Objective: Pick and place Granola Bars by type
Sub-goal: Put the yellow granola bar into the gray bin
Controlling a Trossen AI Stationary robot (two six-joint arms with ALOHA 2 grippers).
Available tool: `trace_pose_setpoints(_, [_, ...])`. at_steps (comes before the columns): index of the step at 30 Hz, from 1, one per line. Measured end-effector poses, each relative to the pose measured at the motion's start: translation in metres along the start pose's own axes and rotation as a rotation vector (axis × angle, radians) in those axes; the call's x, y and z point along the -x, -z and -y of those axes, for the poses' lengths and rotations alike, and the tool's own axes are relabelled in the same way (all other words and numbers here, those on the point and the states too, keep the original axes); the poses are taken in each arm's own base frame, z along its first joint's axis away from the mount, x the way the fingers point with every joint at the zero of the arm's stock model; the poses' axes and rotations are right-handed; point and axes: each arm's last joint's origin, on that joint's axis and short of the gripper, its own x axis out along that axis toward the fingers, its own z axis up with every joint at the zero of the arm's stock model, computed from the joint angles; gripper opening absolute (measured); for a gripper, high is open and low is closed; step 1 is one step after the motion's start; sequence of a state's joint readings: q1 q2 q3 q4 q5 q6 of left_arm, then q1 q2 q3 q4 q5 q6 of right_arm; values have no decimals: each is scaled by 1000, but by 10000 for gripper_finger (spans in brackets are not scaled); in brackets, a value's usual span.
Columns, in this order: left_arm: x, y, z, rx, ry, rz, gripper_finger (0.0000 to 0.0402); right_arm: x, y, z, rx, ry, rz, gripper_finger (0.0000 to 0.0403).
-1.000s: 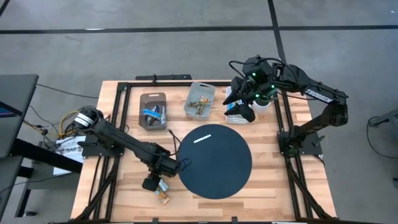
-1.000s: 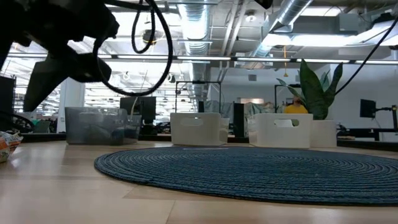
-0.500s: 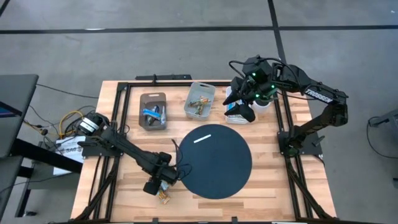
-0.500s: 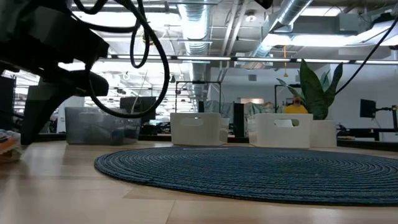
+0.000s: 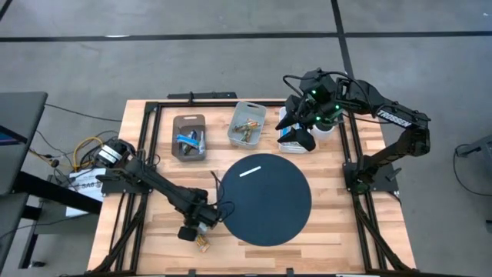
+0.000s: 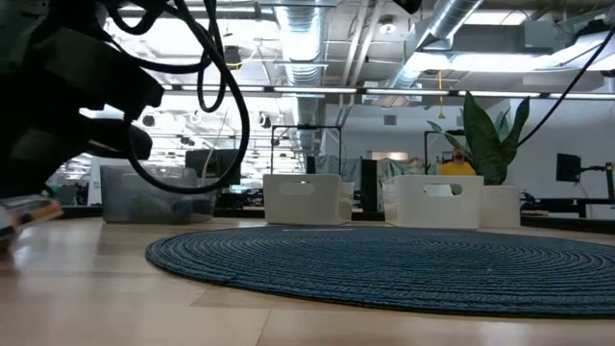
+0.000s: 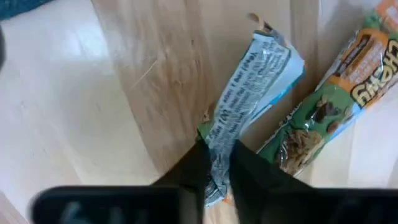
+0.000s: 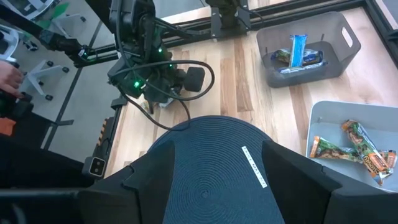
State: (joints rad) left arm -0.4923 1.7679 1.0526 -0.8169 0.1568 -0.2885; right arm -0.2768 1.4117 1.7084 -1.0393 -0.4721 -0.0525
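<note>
My left gripper (image 5: 195, 234) is low over the table's near left part, shut on a blue-and-white granola bar (image 7: 252, 93). An orange-and-green granola bar (image 7: 329, 106) lies on the wood right beside it. In the high view the two show only as a small patch (image 5: 203, 245). Farther back, a grey bin (image 5: 189, 137) holds blue bars and a clear bin (image 5: 247, 123) holds orange ones. My right gripper (image 5: 301, 132) hangs open, with nothing in it, over a white bin (image 5: 290, 138) at the far right. My left gripper pinches one end of the blue-and-white bar (image 7: 219, 144) between its two fingers (image 7: 252, 171). The wrapper is squeezed narrow there. The fingers come from above and pinch across the bar. The rest of the bar stretches away from them over the wood, its far end (image 7: 273, 53) free.
A round dark blue mat (image 5: 265, 198) fills the table's middle, with a thin white strip (image 5: 251, 170) on it. Black frame rails run along the table's left (image 5: 137, 154) and right edges. Bare wood lies between the mat and the near edge.
My left gripper has gone down and a little toward the table's near edge, onto the two bars lying there. In the low view the arm has sunk and moved left. The right arm has kept still.
</note>
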Motion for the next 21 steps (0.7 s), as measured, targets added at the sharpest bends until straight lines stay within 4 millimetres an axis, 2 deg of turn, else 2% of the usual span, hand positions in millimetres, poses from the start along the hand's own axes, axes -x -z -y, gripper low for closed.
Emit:
trace_pose_setpoints(2, [2,-1,-3,59,-4,6,17,0,0,0,0,0,0,232])
trace_pose_setpoints(5, [9,-1,-10,161,-31,41,15,0,0,0,0,0,0,232])
trace_pose_setpoints(8, [28,0,-21,260,-54,125,14,0,0,0,1,0,0,232])
trace_pose_setpoints(14, [89,7,-63,547,-115,448,6,0,0,0,2,0,1,232])
trace_pose_setpoints(21, [170,26,-129,885,-216,1031,2,0,-2,0,13,2,23,232])
